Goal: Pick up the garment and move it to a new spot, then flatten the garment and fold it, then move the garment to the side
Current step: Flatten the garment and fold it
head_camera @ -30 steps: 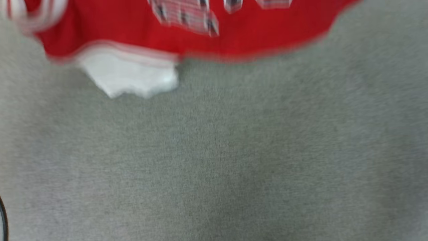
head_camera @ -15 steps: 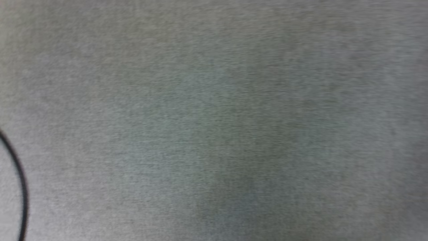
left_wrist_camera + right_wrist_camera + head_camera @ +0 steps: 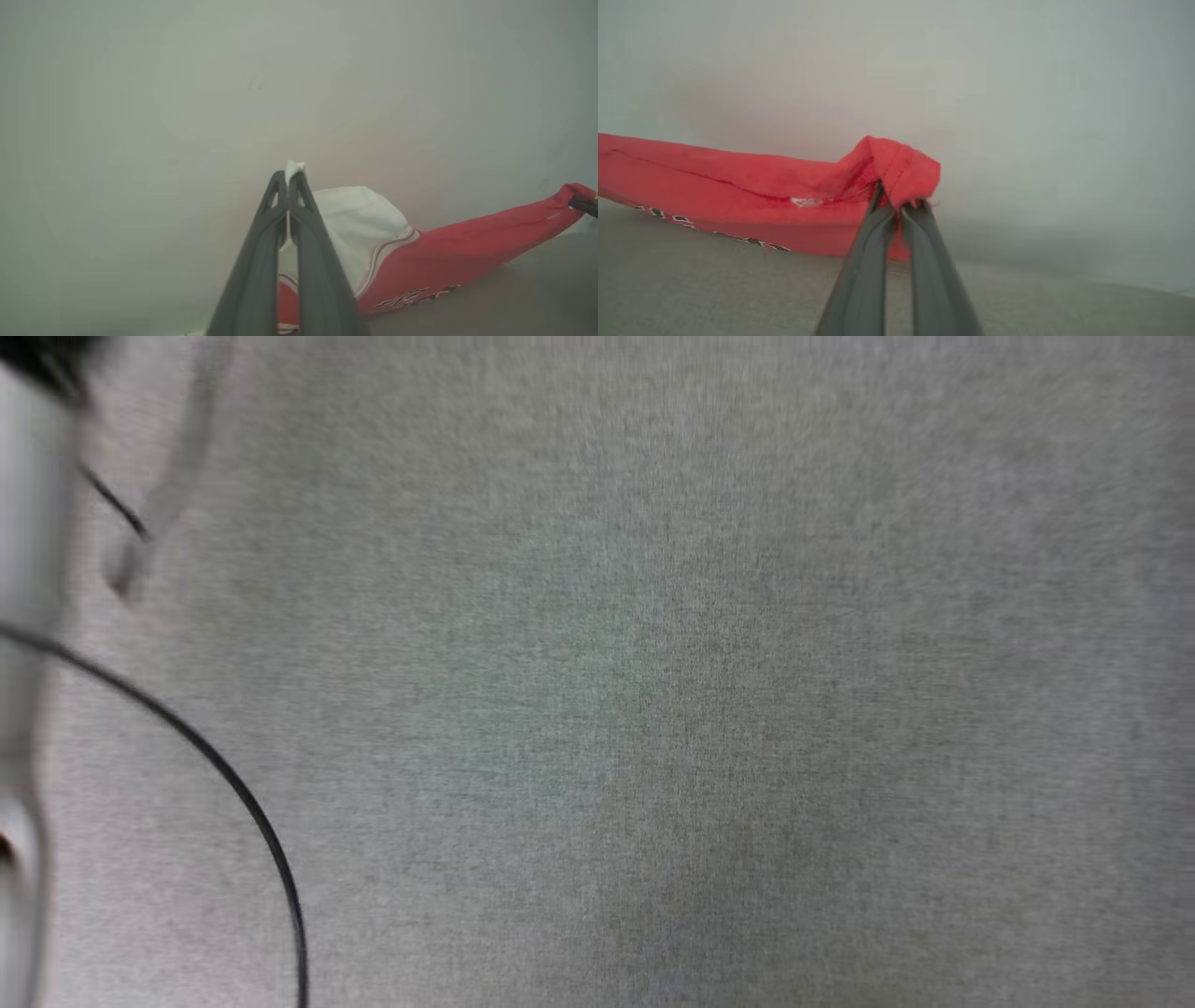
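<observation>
The garment is a red jersey with a white sleeve, striped trim and dark lettering. It hangs stretched between my two grippers above the grey surface. My left gripper is shut on the tip of the white sleeve, and a little white cloth pokes out above its fingertips. My right gripper is shut on a bunched red hem corner of the garment. In the left wrist view the right gripper's dark tip holds the far red end. The lettered edge sags close to the surface.
In the head view a grey cloth-covered surface spreads wide. A black cable curves across its lower left. A pale, blurred arm part stands at the left edge.
The head camera has swung downward: the red garment slid out past the picture's top, and the black cable and a pale arm part came in from the left.
</observation>
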Motion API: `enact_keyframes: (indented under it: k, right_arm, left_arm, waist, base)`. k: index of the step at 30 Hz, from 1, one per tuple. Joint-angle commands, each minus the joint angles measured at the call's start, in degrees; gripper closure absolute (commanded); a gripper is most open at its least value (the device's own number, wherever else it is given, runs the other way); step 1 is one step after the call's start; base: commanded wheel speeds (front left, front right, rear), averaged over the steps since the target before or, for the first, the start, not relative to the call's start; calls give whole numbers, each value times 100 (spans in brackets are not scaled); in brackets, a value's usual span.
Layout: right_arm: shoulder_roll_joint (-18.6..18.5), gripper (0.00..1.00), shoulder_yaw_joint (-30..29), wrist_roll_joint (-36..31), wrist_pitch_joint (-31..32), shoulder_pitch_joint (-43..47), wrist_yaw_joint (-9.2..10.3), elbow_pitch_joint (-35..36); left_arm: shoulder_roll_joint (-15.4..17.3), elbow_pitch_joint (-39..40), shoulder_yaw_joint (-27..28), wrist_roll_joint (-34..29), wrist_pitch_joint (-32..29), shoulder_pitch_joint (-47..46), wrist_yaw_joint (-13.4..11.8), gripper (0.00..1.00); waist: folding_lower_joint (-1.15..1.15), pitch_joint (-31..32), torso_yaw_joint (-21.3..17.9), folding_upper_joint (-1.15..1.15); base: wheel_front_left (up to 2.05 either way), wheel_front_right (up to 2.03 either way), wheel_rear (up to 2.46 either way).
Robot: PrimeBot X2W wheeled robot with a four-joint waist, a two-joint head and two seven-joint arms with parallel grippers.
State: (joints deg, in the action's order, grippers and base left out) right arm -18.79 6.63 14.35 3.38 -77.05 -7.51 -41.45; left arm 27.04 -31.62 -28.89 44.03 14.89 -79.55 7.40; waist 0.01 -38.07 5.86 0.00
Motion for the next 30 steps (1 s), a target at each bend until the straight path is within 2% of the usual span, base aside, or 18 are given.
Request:
enact_keyframes:
  k: [1, 6, 9, 14, 20, 25, 30]
  right_arm:
    - [-22, 100, 92, 112, -88, 415, 4, -83]
    - [-166, 100, 384, 528, -206, 1615, 4, -218]
    - [-249, 100, 617, 851, -148, 2356, 4, -181]
    - [-490, 100, 1069, 1472, 50, 3458, 5, 126]
    - [-803, 100, 1315, 2130, 310, 4505, 4, 751]
    - [-1032, 100, 1195, 2446, 497, 5347, 4, 1157]
    - [-1142, 100, 998, 2544, 639, 6199, 4, 1554]
  left_arm:
    - [-33, 197, 93, 13, 39, 513, 5, 100]
    - [-114, 697, 33, 12, 41, 2257, 6, 100]
    - [-18, 941, -176, 27, 42, 3208, 7, 100]
    - [308, 1341, -514, 82, 22, 4597, 8, 100]
    - [882, 2192, -725, 422, -275, 6022, -75, 100]
    - [1361, 3073, -960, 635, -640, 7026, -226, 100]
    - [1611, 3689, -1118, 863, -843, 7765, -439, 100]
  waist:
    - [-1, 412, 24, 0]
    - [-1, 1180, 97, 0]
    - [-1, 1648, 121, 0]
    - [-1, 2292, 85, 0]
    - [-1, 2801, 50, 0]
    - [-1, 3113, 49, 0]
    - [-1, 3271, 38, 0]
  base:
    - [0, 0, 0]
    - [0, 0, 0]
    - [0, 0, 0]
    - [0, 0, 0]
    - [0, 0, 0]
    - [0, 0, 0]
    - [0, 0, 0]
